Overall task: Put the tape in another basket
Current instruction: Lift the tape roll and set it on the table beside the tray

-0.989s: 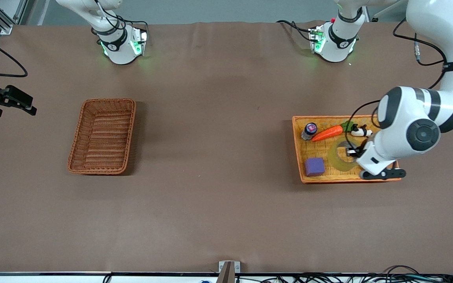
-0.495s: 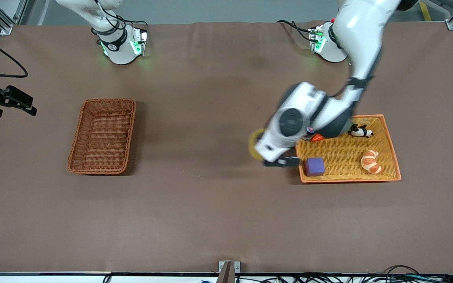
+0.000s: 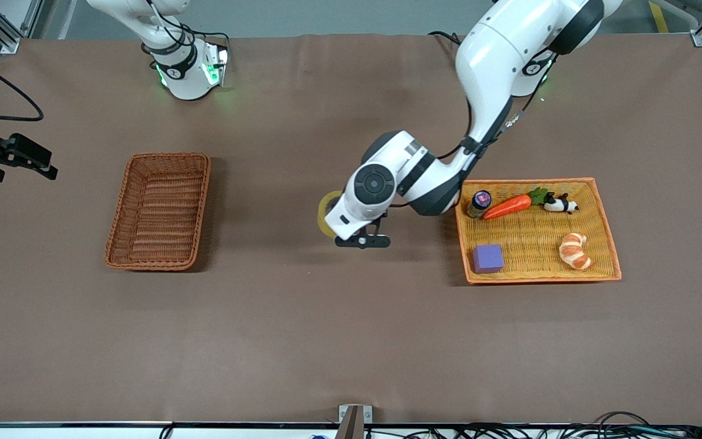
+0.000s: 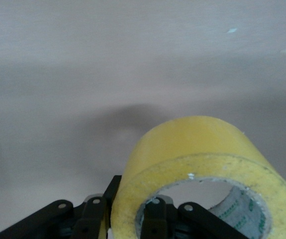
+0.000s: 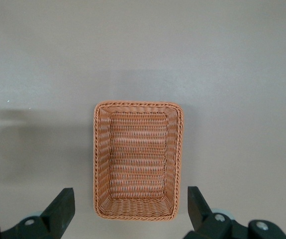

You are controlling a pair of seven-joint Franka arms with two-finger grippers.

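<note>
The tape [image 3: 325, 214], a yellowish roll, hangs in my left gripper [image 3: 360, 240] over the bare table between the two baskets. In the left wrist view my left gripper [image 4: 128, 221] is shut on the tape [image 4: 202, 159], with one finger inside the ring and one outside its wall. The dark reddish-brown wicker basket [image 3: 168, 157] stands toward the right arm's end of the table and holds nothing. My right gripper [image 3: 34, 162] waits open, high up by that end. In its wrist view this gripper [image 5: 130, 214] is open and the same basket [image 5: 138, 104] lies below it.
The wider orange-yellow basket [image 3: 540, 278] stands toward the left arm's end. It holds a purple cube [image 3: 487, 258], a croissant [image 3: 573, 250], a carrot [image 3: 507, 207], a small bottle [image 3: 479, 203] and a panda toy [image 3: 558, 203].
My left gripper lifted the tape out of the orange-yellow basket and carried it toward the right arm's end, over the bare table. The croissant came into view. The right arm has not moved.
</note>
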